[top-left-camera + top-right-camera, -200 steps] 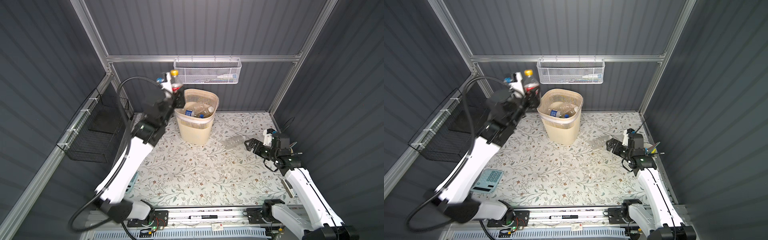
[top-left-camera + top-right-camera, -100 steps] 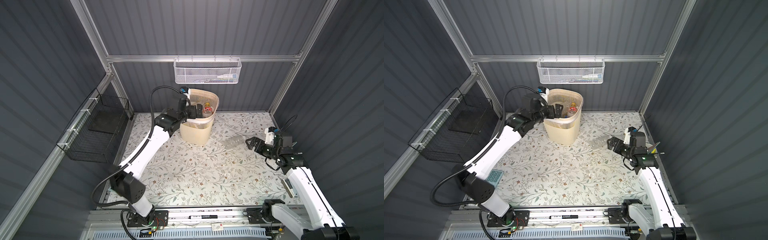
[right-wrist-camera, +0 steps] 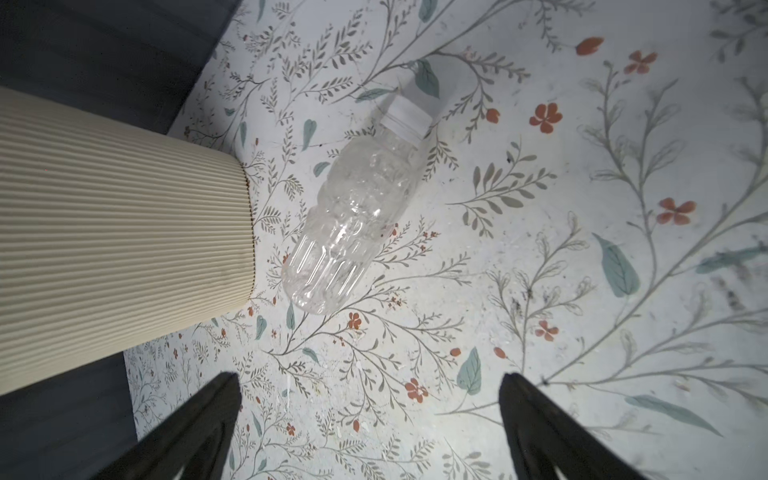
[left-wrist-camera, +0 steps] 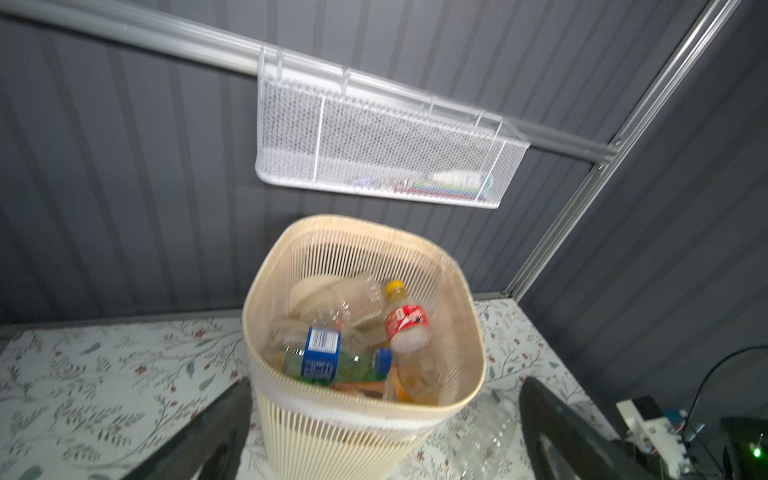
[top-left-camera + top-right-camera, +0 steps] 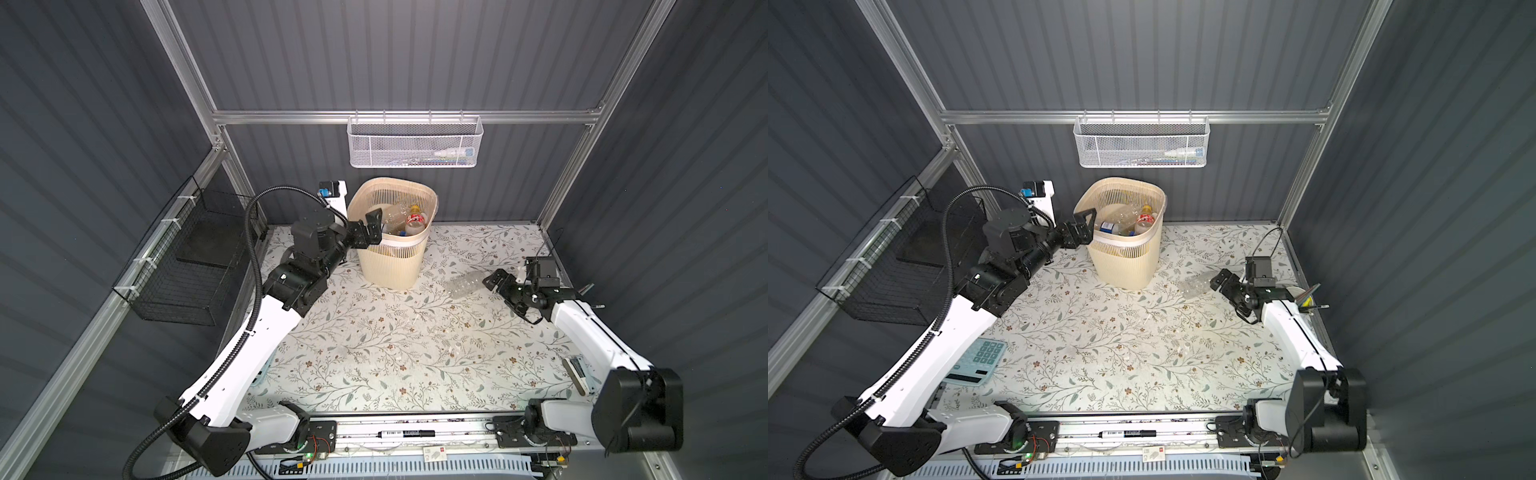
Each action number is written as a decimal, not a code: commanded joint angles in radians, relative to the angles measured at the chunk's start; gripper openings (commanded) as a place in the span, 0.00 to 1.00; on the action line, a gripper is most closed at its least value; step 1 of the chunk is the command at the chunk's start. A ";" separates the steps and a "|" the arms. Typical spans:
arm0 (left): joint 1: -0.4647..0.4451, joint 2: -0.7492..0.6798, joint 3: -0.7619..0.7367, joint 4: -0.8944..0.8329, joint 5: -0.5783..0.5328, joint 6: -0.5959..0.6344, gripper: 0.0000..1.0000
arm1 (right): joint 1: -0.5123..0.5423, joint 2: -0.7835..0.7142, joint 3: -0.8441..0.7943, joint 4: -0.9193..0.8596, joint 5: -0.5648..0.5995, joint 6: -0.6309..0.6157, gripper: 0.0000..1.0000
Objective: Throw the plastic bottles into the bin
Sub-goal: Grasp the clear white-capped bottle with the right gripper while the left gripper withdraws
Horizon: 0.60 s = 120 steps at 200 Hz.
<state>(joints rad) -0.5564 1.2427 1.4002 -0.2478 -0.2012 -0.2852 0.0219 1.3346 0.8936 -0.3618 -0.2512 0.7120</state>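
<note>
The beige slatted bin stands at the back of the table and holds several plastic bottles. On top lie a red-labelled one with a yellow cap and a green one with a blue label. My left gripper hangs open and empty at the bin's left rim. One clear plastic bottle lies on its side on the table right of the bin. My right gripper stands open just right of that bottle, apart from it.
A white mesh basket hangs on the back wall above the bin. A black wire basket hangs on the left wall. A calculator lies under my left arm. A holder with pens stands at the right wall.
My left gripper came down from high beside the bin, opened and let go of the red-labelled bottle, which now lies in the bin. The right arm has moved, its gripper staying near the clear bottle.
</note>
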 commanded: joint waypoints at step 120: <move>0.003 -0.324 -0.372 -0.232 -0.194 -0.156 1.00 | 0.102 0.576 0.393 -0.070 -0.019 -0.025 0.96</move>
<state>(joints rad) -0.5564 0.9607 1.0702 -0.4072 -0.3546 -0.3893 0.1158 1.8519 1.2331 -0.3882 -0.2298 0.7361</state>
